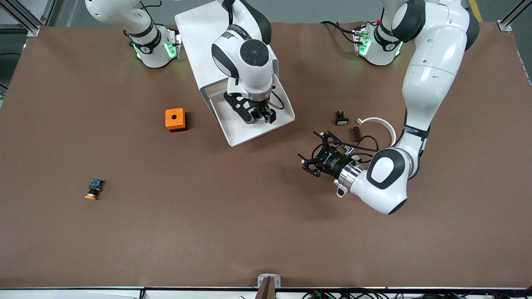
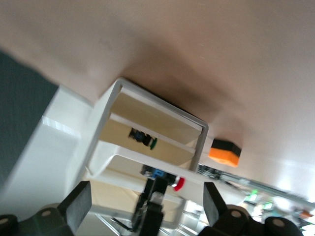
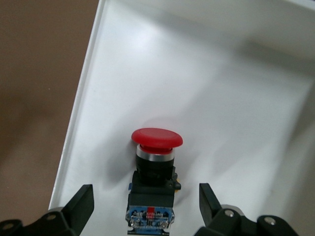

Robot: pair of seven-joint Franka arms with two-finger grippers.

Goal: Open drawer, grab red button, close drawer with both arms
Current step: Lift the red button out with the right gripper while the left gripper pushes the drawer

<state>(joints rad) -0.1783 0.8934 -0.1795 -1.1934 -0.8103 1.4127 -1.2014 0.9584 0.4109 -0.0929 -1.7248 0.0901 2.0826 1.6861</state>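
Observation:
The white cabinet stands between the arms' bases, and its top drawer is pulled out toward the front camera. My right gripper is lowered into that drawer. In the right wrist view the button, with its red cap, black body and blue rear block, lies on the drawer floor. My right gripper is open around the button's rear, with a gap on each side. My left gripper hovers open and empty over the table by the drawer's corner, pointing at the cabinet. The left wrist view also shows the button.
An orange cube with a hole sits beside the drawer toward the right arm's end. A yellow-orange-capped button lies nearer the front camera. Near the left arm lie a small white-capped part, a brown piece and a white ring. A lower drawer holds a green-capped button.

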